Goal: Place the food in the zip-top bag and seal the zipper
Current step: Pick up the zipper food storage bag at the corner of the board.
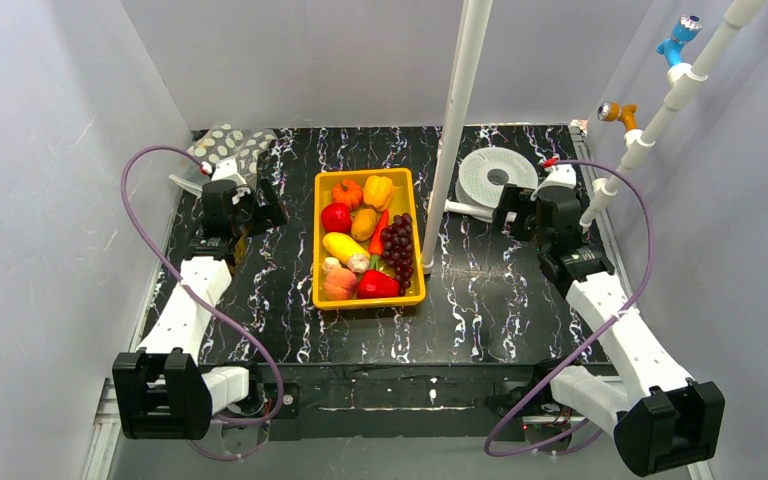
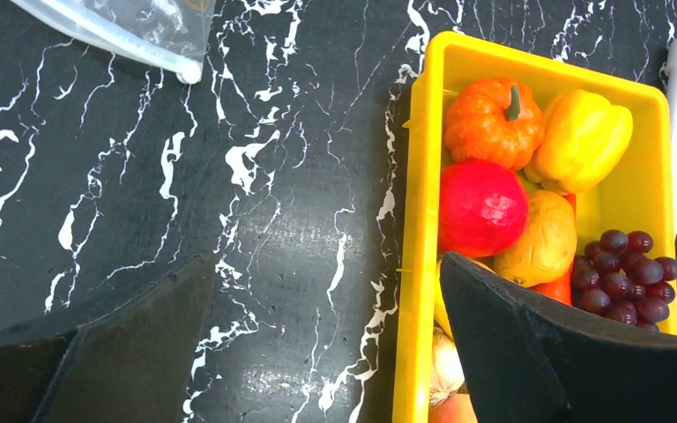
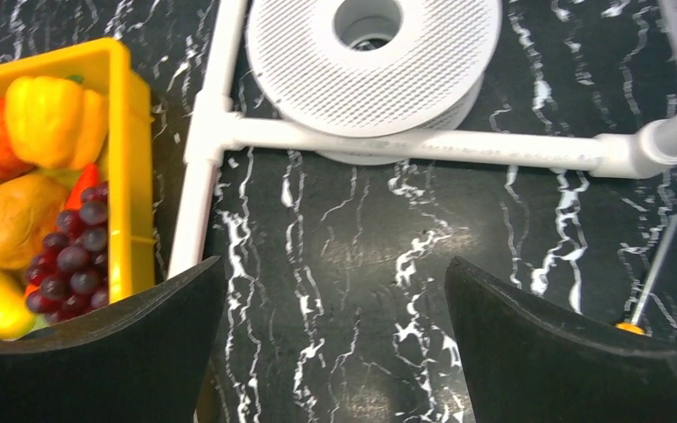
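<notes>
The food lies in a yellow tray [image 1: 320, 240] at mid-table: an orange pumpkin [image 2: 494, 123], a yellow pepper [image 2: 582, 137], a red fruit [image 2: 480, 207], a tan potato [image 2: 542, 238], purple grapes [image 2: 626, 273] and a red pepper [image 1: 378, 285]. The clear zip-top bag [image 1: 225, 148] lies flat at the back left; its corner shows in the left wrist view [image 2: 132, 26]. I cannot make out the zipper. My left gripper [image 1: 265, 203] is open and empty, just left of the tray [image 2: 326, 264]. My right gripper [image 1: 506, 210] is open and empty, right of the tray [image 3: 333, 264].
A white upright pole [image 1: 455, 130] stands by the tray's right side on a white pipe base [image 3: 405, 141]. A white spool [image 1: 497, 175] lies at the back right. A thin tool with an orange tip [image 3: 652, 273] lies on the far right of the black marbled table [image 1: 480, 290].
</notes>
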Controlling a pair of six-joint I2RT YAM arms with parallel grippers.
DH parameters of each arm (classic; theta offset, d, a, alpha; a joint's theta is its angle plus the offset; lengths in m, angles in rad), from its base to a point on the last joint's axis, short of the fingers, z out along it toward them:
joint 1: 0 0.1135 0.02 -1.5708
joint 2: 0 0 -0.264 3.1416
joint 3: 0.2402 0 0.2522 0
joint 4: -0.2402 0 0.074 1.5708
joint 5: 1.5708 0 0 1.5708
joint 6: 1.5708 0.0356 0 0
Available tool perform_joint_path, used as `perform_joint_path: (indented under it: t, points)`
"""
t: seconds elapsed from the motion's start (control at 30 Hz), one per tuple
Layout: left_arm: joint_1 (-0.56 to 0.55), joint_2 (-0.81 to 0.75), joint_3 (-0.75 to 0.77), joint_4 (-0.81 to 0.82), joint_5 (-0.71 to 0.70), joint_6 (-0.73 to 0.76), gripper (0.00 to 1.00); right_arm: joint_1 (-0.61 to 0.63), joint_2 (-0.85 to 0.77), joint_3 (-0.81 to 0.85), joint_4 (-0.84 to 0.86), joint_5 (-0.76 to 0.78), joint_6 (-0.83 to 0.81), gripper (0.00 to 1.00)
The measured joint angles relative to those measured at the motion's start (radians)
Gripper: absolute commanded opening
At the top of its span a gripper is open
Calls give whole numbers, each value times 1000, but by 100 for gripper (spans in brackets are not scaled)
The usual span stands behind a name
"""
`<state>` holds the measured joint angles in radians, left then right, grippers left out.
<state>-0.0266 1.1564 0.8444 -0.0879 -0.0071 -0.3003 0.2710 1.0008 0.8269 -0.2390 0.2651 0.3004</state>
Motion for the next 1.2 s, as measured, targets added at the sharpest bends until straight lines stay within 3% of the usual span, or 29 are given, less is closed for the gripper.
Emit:
perform_joint_path:
  t: [0.4,0.8,0.93,1.2]
  points:
    - [110,95,-1,27,98,-161,99,11,-10,-115,71,-196,8,100]
    - [364,283,-118,410,239,-535,100,11,-80,-210,200,-296,45,100]
    - [378,373,-111,500,265,-574,93,11,-115,-220,217,-298,57,100]
    - [440,536,-76,637,285,-593,93,12,-140,-221,222,-298,66,100]
